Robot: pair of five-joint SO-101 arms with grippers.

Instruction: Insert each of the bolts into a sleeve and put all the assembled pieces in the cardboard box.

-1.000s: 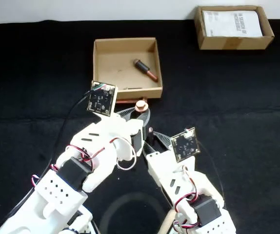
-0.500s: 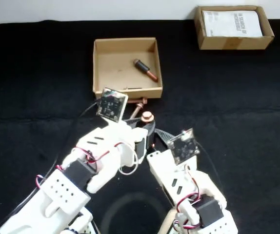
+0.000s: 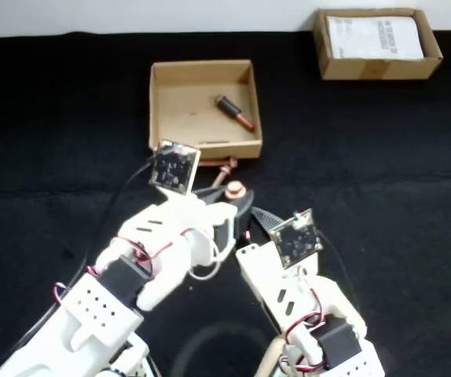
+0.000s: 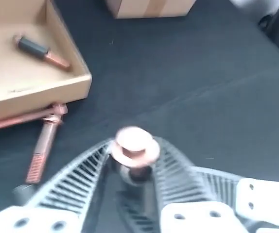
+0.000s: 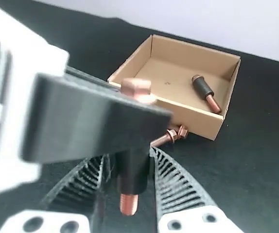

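My left gripper [image 3: 236,196] is opening around a copper bolt [image 4: 132,144] just below its round head and lets go of it, upright in front of the cardboard box [image 3: 202,67]. Right under it, my right gripper [image 5: 130,160] is shut on a black sleeve [image 5: 132,172]. The bolt runs through the sleeve, and its copper tip [image 5: 129,204] sticks out below. One assembled piece [image 3: 233,112] lies inside the box. Two loose bolts [image 3: 218,166] lie on the cloth against the box's near wall.
A second cardboard box [image 3: 375,69] with a printed sheet in it stands at the back right. The black cloth [image 3: 383,173] to the right of both arms is open room. The loose bolts [image 4: 42,145] lie just beside my left gripper's fingers.
My left gripper has come down and toward the right gripper with the bolt, pushing it into the sleeve. The right arm has barely shifted.
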